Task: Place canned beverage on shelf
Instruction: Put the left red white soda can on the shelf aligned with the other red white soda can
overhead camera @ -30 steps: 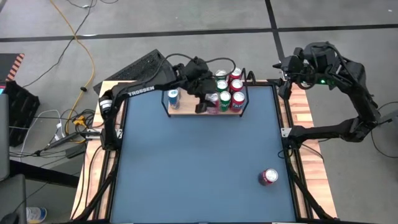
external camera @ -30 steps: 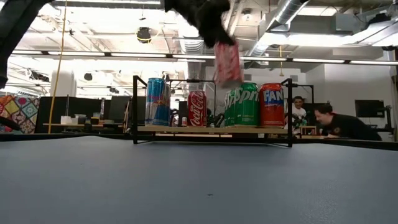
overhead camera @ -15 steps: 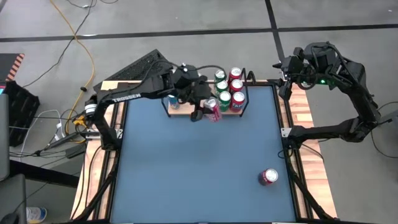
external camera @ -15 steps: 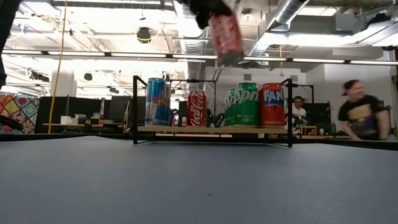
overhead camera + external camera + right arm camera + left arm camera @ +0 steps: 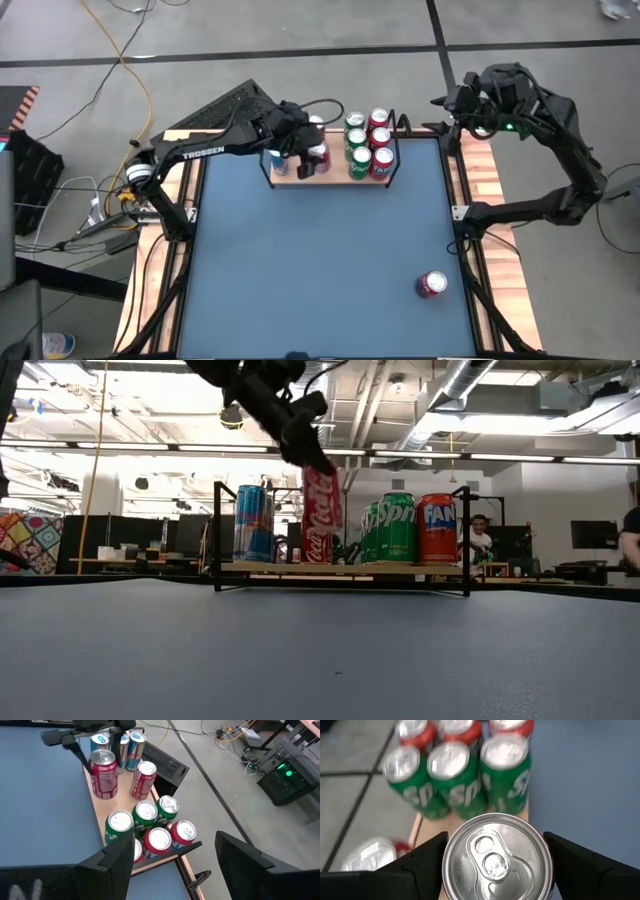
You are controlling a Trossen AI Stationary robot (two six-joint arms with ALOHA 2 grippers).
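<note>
**Red can held over the shelf gap**

High view: the left gripper (image 5: 308, 152) grips a red aluminium soda can (image 5: 318, 156) above the small light-wood shelf with black wire ends (image 5: 290, 176), at about twelve o'clock on the blue table top (image 5: 320, 260). A blue-and-silver can (image 5: 278, 159) stands at the shelf's nine o'clock end, a cluster of green and red cans (image 5: 366, 145) at its three o'clock end. A second red can (image 5: 432, 284) lies near five o'clock. The right gripper (image 5: 452, 104) waits off the table's one o'clock corner.

Low view: the held can (image 5: 322, 500) hangs slightly tilted, its base above the board (image 5: 340, 568), in front of another red can (image 5: 316, 545).

Left wrist view: both fingers (image 5: 422, 865) clamp the can's silver lid (image 5: 496, 856) between them; green cans (image 5: 461, 785) stand beyond.

Right wrist view: the right fingers (image 5: 107, 865) stand apart, empty.

To finish well, I judge the can should be brought upright, lowered straight into the free gap (clear of neighbours on both sides), and released only once its base sits flat.
</note>
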